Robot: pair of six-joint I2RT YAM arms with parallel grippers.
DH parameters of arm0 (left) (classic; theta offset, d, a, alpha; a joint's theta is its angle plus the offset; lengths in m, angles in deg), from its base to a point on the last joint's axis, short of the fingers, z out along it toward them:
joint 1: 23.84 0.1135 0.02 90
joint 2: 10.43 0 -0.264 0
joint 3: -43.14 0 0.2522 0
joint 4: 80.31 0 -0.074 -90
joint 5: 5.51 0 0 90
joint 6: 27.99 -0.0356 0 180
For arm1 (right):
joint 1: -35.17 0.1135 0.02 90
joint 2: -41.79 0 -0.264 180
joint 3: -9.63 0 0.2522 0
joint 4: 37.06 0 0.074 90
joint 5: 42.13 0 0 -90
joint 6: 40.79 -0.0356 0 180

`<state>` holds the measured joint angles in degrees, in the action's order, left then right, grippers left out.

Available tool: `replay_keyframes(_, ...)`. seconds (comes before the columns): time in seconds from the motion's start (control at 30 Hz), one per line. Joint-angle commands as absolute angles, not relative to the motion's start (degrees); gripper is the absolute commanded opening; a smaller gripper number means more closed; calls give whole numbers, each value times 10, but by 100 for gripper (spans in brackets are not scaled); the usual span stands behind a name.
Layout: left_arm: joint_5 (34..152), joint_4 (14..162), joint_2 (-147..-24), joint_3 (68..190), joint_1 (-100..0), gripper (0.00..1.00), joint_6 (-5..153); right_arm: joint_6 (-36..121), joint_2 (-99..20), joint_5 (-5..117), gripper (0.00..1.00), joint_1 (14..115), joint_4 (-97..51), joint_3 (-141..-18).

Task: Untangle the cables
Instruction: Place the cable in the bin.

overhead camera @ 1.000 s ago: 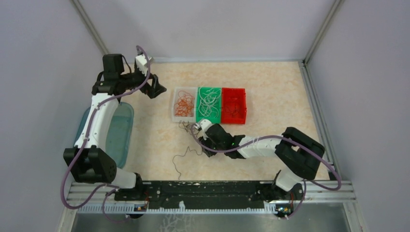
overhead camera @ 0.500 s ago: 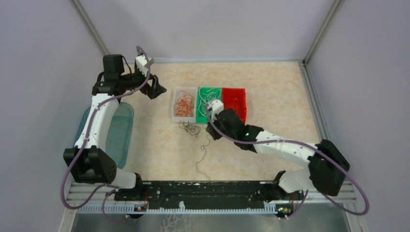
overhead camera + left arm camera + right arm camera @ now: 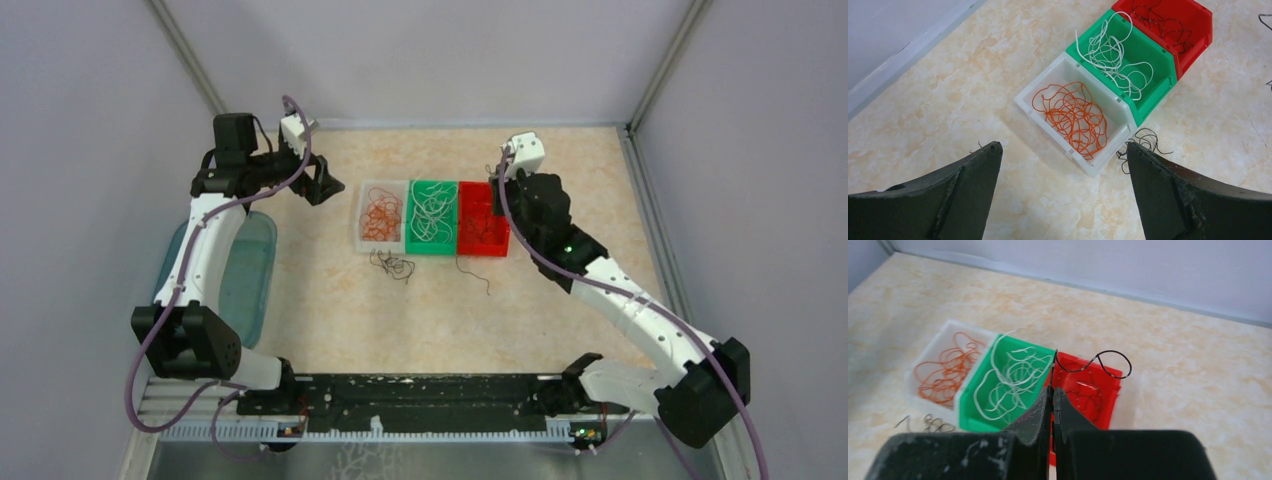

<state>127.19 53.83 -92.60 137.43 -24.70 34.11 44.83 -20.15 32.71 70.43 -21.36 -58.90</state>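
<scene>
Right gripper (image 3: pixel 1052 395) is pinched shut on a black cable (image 3: pixel 1108 356) directly above the red bin (image 3: pixel 1193 50), the cable's tail apparently trailing nearward onto the table (image 3: pixel 450 330); left gripper (image 3: pixel 1063 145) hangs wide open, farther off, beside the white bin (image 3: pixel 1045 125).

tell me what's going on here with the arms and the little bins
The right gripper is shut on a thin black cable above the red bin, which already holds other black cables. Orange cables lie in the white bin, white cables in the green bin, so it looks like sorting by colour. A small black tangle sits on the table before the bins. The left gripper hangs open near the white bin, empty.
</scene>
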Motion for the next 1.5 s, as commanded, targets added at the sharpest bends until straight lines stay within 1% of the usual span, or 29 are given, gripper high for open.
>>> replay_keyframes(0.0,1284,549,-914,1371,-243,99,345,497,-239,271,0,667,-316,-590)
replay_keyframes(0.3,1281,551,-919,1378,-243,99,347,477,-325,260,0,591,-443,-601)
replay_keyframes(0.67,1286,553,-928,1394,-244,99,356,468,-421,235,0,574,-538,-636)
replay_keyframes(0.83,1287,553,-932,1400,-244,99,358,461,-444,273,0,576,-491,-644)
replay_keyframes(1.13,1288,553,-933,1406,-243,99,358,453,-437,324,0,588,-446,-569)
replay_keyframes(1.47,1289,556,-933,1405,-244,99,360,425,-489,404,0,603,-381,-591)
